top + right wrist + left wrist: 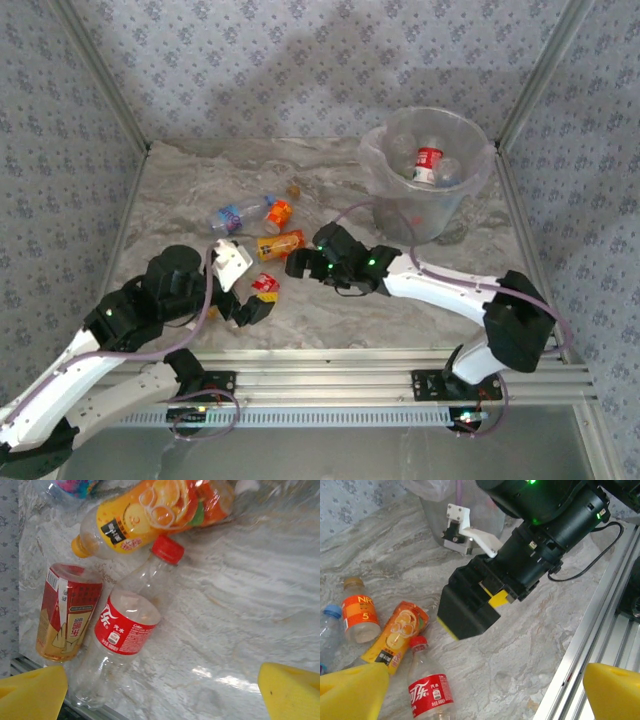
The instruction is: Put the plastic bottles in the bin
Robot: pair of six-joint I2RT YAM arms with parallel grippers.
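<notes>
Marble-patterned grey tabletop [330, 325] carries what is left of the job: part looks done, a handful remains. At 9 o'clock the left end effector [482, 697] hangs with its yellow pads [352, 690] spread wide and nothing between them, near the clear red-capped bottle with a red label [431, 692]. Around that lie the clear juice bottle wrapped in an orange-and-yellow label [395, 635], the squat clear bottle with an orange label and brown cap [359, 615] and, toward 10 o'clock, the clear blue-capped bottle [235, 215], all loose. A clear bottle with a red-and-gold label lies just beside the red-labelled one, close to the aluminium rail [400, 375] at the front edge. At centre the right end effector [160, 695] is likewise spread and empty over the same cluster, so the arms crowd each other there. Toward 2 o'clock the surface is bare up to the large round translucent bin [450, 205], which stands in the far right corner close to the patterned wall [580, 120]. It holds a white-capped bottle with a red label [428, 160] and some clear ones; how many I cannot tell.
</notes>
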